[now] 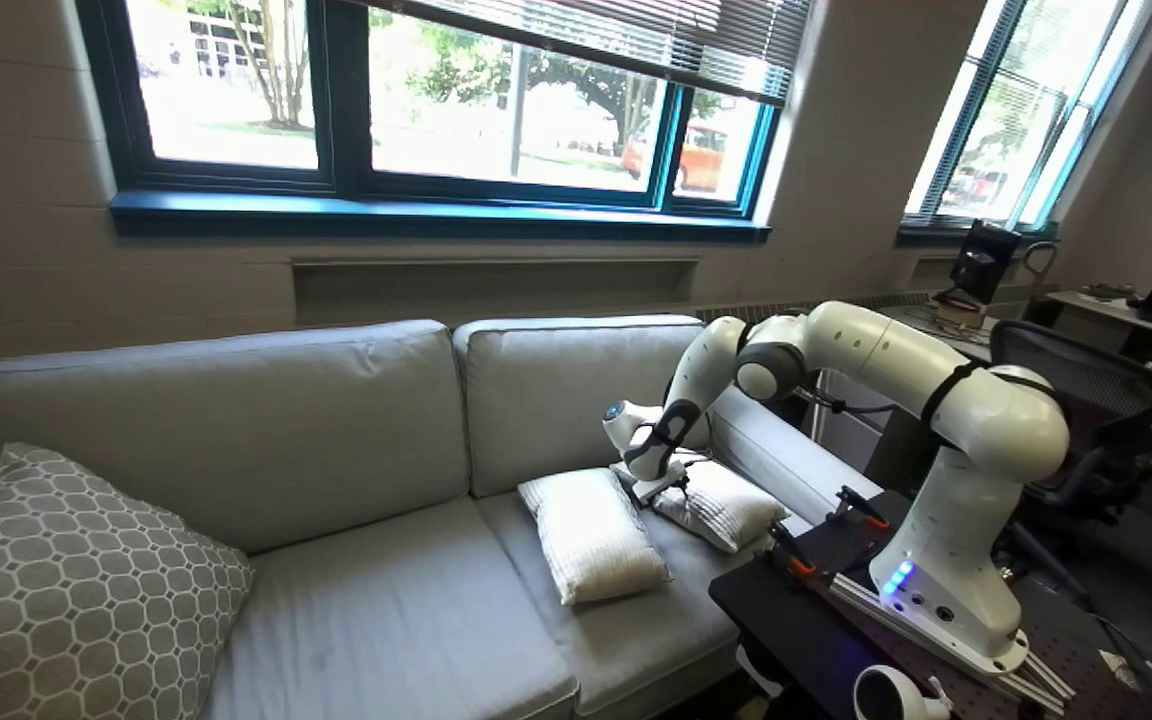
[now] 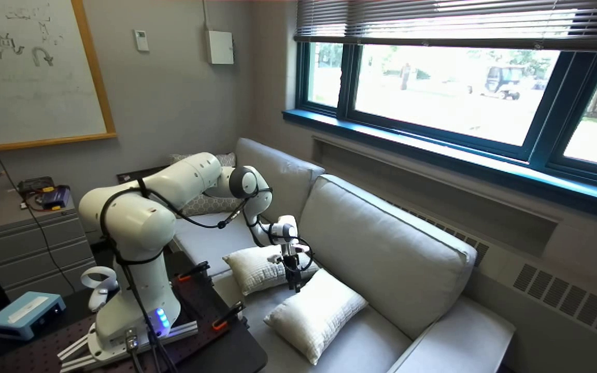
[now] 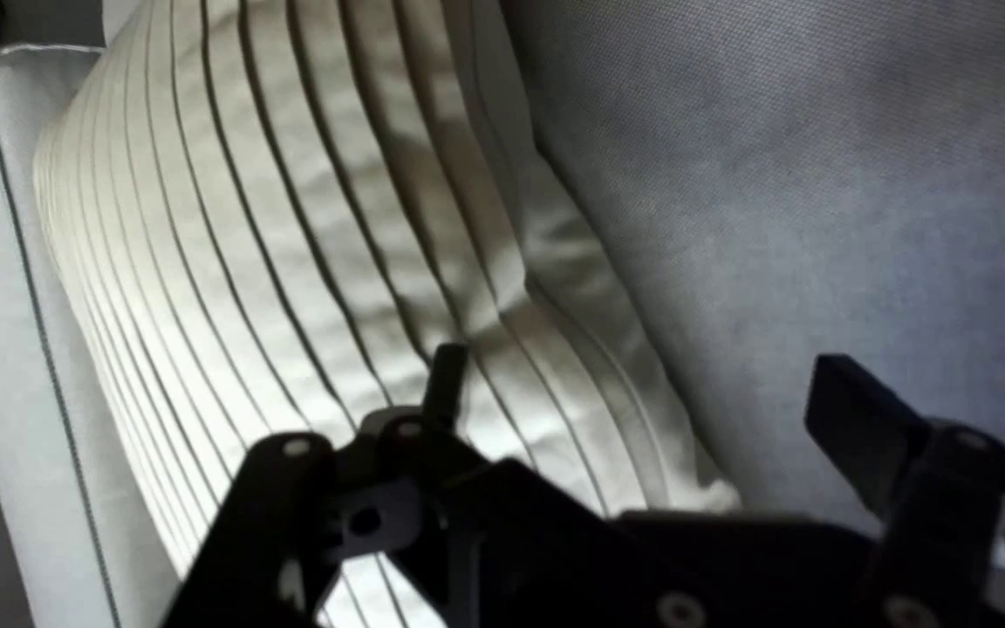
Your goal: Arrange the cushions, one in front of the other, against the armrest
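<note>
what the coming move seems to turn on is that the gripper [image 3: 642, 375] hangs, in both exterior views, by the gap between the armrest-side cushion [image 1: 721, 502] and the far cushion [image 1: 596, 538], with the armrest [image 2: 464, 331] lying beyond the former. in the wrist view its fingers [image 3: 446, 388] are spread wide, one over a cushion's ridged face, the other over plain grey cloth [image 3: 816, 174] past the edge; nothing looks pinched, though i cannot tell whether that cushion is touched, nor which of the two it is. both cushions lie flat, and an exterior view shows bare sofa seat [image 2: 379, 336] between the armrest-side cushion and the armrest, so neither leans on it yet. they look oblong, so there is a real long axis to follow; in an exterior view the far cushion reaches from near the back pads [image 1: 566, 395] toward the front. i would judge that the armrest-side cushion ought to go across first, away from its neighbour, with the far cushion following in front. counted: two cream cushions, one armrest in view, two back pads, one gripper on one arm [image 1: 876, 350], and at least one patterned pillow [image 1: 86, 590].
</note>
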Action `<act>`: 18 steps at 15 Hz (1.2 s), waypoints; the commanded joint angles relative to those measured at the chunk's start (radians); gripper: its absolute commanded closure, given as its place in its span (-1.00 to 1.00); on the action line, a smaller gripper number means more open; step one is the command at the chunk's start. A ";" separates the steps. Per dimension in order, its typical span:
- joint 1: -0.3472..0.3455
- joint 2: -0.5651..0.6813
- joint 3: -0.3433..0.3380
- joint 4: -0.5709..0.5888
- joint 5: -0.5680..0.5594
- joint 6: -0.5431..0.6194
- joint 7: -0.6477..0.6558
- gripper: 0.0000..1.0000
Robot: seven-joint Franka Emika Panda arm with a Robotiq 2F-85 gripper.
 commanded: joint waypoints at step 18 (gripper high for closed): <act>-0.210 0.063 0.000 0.081 -0.534 -0.049 0.359 0.79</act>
